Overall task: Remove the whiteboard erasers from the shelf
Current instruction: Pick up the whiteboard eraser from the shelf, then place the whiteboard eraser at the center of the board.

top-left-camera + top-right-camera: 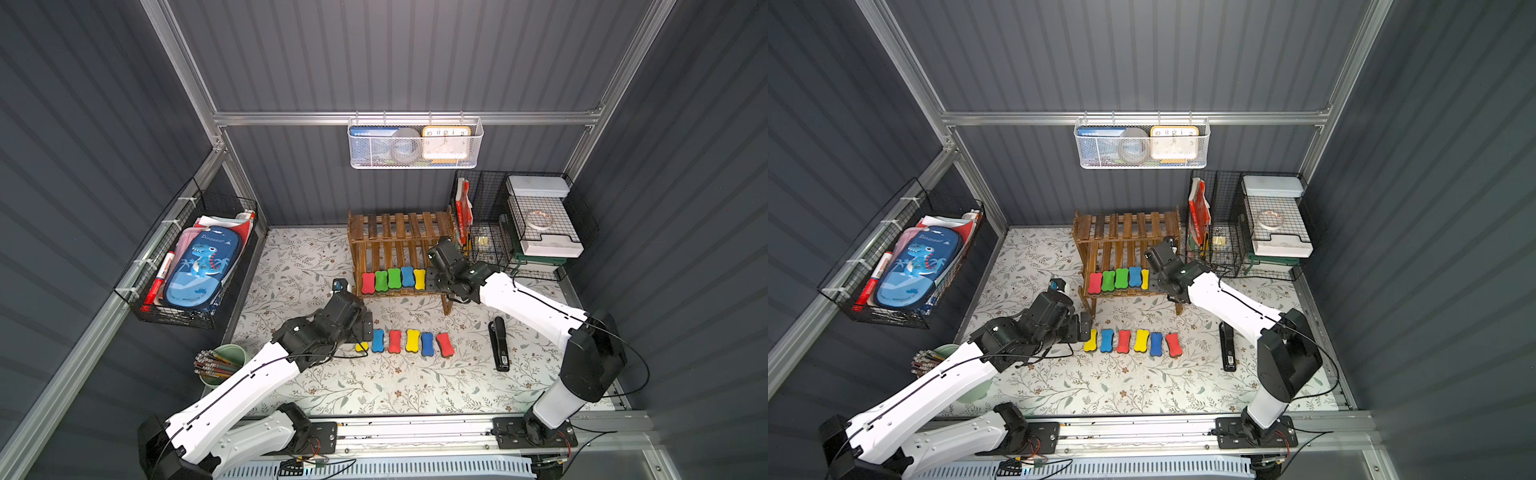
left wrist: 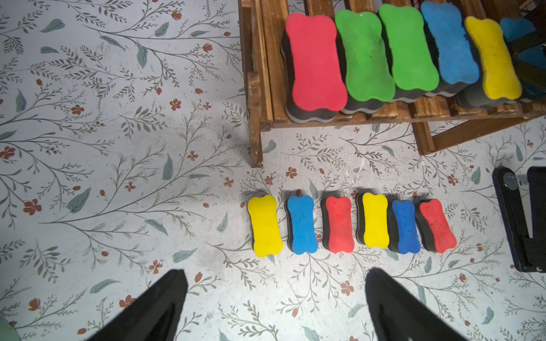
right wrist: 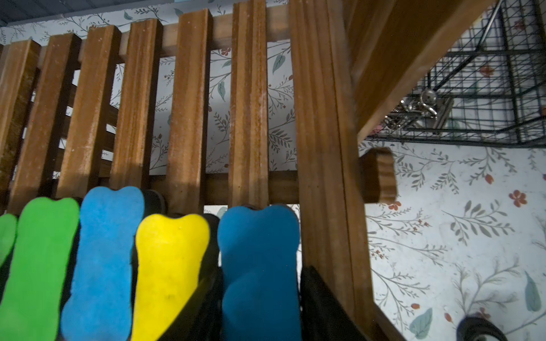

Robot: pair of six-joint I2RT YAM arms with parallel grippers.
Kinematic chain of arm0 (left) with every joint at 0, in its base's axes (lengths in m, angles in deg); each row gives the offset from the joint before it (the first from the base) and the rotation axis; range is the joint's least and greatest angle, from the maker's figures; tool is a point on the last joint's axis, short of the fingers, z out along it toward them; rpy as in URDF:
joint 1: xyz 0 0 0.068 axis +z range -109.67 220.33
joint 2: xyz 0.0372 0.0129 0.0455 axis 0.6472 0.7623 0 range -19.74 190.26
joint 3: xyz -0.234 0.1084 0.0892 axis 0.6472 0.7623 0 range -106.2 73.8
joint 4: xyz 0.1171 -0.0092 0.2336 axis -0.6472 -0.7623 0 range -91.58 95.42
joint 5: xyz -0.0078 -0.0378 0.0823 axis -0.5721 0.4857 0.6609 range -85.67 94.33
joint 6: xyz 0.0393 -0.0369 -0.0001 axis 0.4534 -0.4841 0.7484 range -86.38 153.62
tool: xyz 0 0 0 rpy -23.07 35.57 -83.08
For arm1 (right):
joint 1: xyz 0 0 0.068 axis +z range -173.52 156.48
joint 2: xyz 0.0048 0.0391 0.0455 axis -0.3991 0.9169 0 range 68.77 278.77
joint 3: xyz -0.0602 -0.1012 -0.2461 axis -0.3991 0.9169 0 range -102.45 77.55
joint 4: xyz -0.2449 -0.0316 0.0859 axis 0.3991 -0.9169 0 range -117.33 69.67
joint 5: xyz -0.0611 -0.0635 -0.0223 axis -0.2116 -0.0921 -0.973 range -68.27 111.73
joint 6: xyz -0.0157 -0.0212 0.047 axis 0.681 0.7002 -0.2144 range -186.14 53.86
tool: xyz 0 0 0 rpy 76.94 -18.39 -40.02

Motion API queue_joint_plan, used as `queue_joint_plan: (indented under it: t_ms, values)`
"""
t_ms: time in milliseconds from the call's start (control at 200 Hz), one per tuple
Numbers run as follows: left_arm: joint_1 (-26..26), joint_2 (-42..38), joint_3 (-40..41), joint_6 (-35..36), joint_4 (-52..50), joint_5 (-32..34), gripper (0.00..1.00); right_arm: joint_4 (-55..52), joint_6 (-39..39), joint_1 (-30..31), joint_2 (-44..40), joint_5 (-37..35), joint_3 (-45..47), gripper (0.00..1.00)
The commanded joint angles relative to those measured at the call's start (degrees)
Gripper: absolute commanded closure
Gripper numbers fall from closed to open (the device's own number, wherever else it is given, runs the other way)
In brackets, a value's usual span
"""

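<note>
The brown slatted shelf [image 1: 399,232] stands at the back of the table. Its lower tier holds a row of whiteboard erasers: red [image 2: 313,62], two green [image 2: 366,56], blue [image 2: 449,44] and yellow [image 2: 493,59]. At the row's right end, against the shelf's side post, my right gripper [image 3: 260,271] is shut on a blue eraser [image 3: 260,236], with one finger on each long side. Several more erasers [image 1: 403,343] lie in a line on the table in front of the shelf. My left gripper [image 2: 274,271] hangs open above the table at that line's left end, holding nothing.
A black stapler [image 1: 499,344] lies right of the line of erasers. A green cup of pencils [image 1: 220,365] stands front left. A black wire organiser [image 1: 523,224] sits right of the shelf. A wire basket with a dinosaur pencil case [image 1: 199,270] hangs on the left wall.
</note>
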Motion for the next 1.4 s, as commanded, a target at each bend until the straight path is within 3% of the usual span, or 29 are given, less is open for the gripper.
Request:
queue_joint_plan:
  t_ms: [0,115,335,600,890,1156,1396]
  values:
    - [-0.2,0.1,0.5,0.3,-1.5,0.8,0.01,-0.7,-0.8,0.1,0.1,-0.5,1.4,0.58]
    - [-0.2,-0.1,0.3,0.2,-1.6,0.7,0.01,-1.2,-0.4,0.1,-1.6,-1.1,0.1,0.63]
    - [-0.3,-0.5,0.1,0.1,-1.8,0.9,0.01,-3.8,-2.9,0.2,-10.1,0.5,1.4,0.64]
    - [-0.1,-1.4,-0.2,0.7,-1.9,1.2,0.01,-7.6,-13.9,5.6,-22.6,0.9,15.7,0.65]
    - [-0.2,-1.3,-0.6,1.8,-2.5,1.4,0.01,-10.7,-27.8,16.3,-28.0,2.1,30.7,0.66]
    - [-0.2,-1.4,-0.5,1.5,-3.3,0.6,0.01,-8.6,-33.1,21.6,-29.1,4.3,37.9,0.67]
    - [-0.1,-0.4,-0.7,0.8,-3.1,0.0,0.01,-7.1,-30.9,21.6,-21.6,3.6,36.9,0.67]
